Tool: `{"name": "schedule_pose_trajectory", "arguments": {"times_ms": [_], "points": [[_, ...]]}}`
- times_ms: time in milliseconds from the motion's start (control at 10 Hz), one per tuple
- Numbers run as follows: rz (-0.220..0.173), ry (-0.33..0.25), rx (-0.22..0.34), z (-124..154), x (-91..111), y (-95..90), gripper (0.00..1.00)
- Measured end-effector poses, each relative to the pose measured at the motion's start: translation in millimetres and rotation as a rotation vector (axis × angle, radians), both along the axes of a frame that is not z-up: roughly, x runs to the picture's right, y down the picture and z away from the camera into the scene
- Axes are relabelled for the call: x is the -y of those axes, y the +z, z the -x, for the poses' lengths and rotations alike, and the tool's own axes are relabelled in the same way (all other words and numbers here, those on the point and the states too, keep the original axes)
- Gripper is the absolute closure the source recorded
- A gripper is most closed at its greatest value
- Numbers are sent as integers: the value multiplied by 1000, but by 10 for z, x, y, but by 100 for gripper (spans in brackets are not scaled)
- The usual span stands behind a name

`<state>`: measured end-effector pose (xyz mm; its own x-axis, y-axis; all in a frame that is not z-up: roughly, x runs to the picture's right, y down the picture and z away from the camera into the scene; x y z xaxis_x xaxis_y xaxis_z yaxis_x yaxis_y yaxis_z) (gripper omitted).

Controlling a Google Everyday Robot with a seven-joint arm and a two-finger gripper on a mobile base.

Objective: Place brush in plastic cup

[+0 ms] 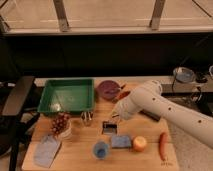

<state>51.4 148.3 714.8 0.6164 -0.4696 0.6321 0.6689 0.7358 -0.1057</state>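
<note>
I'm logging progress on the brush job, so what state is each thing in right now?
brush: just below the end effector, not yet placed
plastic cup: upright, no brush inside
metal cup: upright
purple bowl: upright

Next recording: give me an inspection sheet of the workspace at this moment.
Surface: wooden table, crowded.
Job's things: brush mid-table; plastic cup upright near the front edge, apart from the brush.
Clutter: green tray, purple bowl, grapes, metal cup, blue sponge, round fruit, carrot, grey cloth.
End effector: just above the brush, at the white arm's tip.
Cables: black ones at the back right.
Surroundings: black chair at left; dark wall behind.
</note>
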Motion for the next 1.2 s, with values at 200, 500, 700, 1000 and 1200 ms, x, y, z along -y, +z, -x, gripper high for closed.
{"name": "schedule_pose_trajectory", "arguments": {"times_ms": [200, 500, 700, 1000, 1200], "points": [[0, -2, 0, 3, -6, 1, 100], [22, -17, 25, 165, -173, -4, 100], [51, -40, 33, 359, -363, -28, 100], [97, -91, 16, 486, -539, -107, 100], [127, -110, 12, 542, -633, -109, 100]]}}
